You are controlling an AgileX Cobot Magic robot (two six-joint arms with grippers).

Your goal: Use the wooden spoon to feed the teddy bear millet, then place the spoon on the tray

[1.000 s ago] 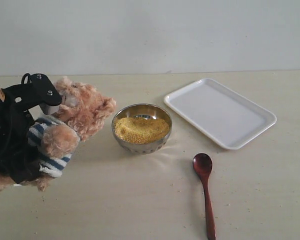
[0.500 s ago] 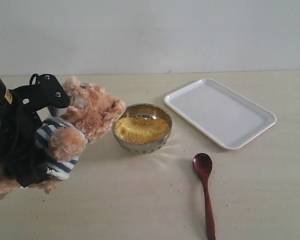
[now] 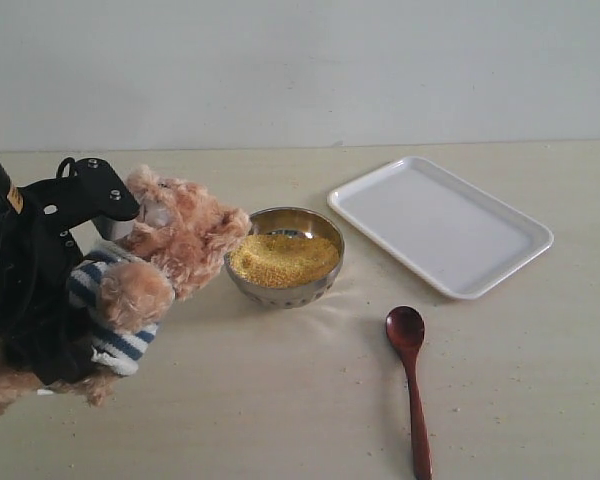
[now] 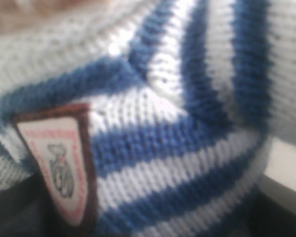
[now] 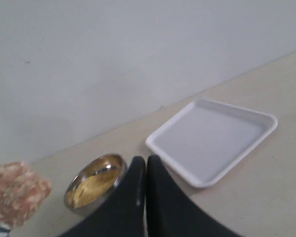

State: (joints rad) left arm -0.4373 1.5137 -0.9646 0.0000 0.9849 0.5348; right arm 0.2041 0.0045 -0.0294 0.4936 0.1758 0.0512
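The left gripper (image 3: 65, 310) clamps the teddy bear (image 3: 180, 235) by its striped body, face at the rim of the bowl (image 3: 284, 292) of millet (image 3: 282, 258). The right gripper (image 5: 146, 170) is pressed together, empty. The wooden spoon (image 3: 411, 375) lies on the table near the tray (image 3: 440, 225).

The right gripper (image 5: 146, 163) has its two black fingers (image 5: 130, 197) pressed together, with nothing between them. Past them, a shiny bowl (image 5: 110, 160) of yellow millet (image 5: 91, 183) sits on the table (image 5: 266, 197). The white tray (image 5: 207, 140) lies near the bowl. The fluffy teddy bear (image 5: 15, 192) peeks in on the bowl's other side.
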